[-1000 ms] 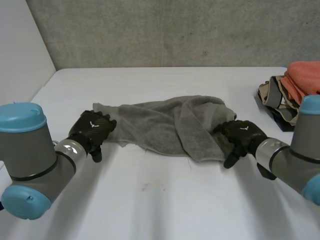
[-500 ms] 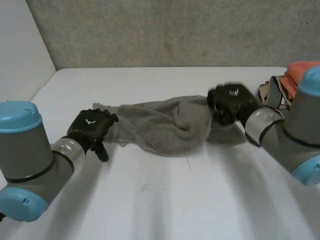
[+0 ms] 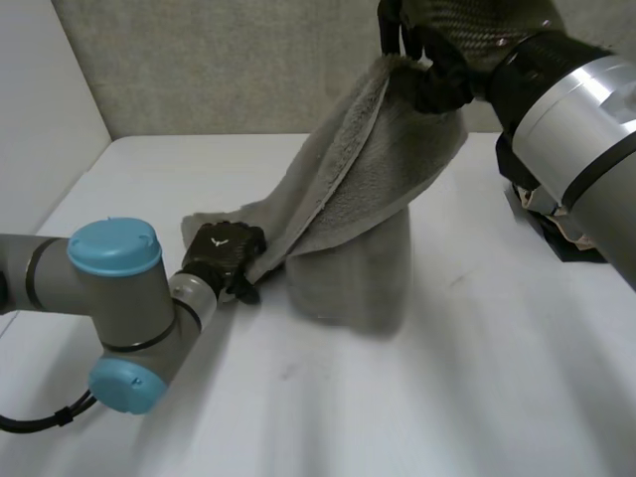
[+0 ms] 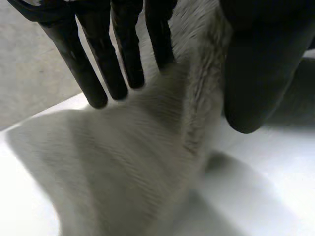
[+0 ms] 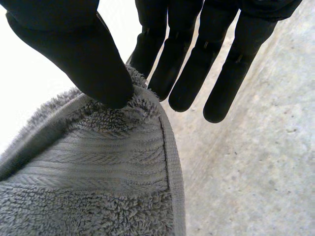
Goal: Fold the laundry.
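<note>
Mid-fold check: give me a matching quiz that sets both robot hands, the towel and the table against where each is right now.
Things:
1. left robot hand
2. right robot hand
3. grey towel
4. white table

States:
A. hangs slanted, lower end touching the table
B. high above the table, pinching the towel's top edge
C. bare in front, bearing the towel's lower end
D. low at the table, gripping the towel's lower corner

Pairs: 1-D, 2-B, 3-A, 4-C.

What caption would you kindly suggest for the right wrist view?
Right robot hand pinches the edge of the grey towel between thumb and fingers.
</note>
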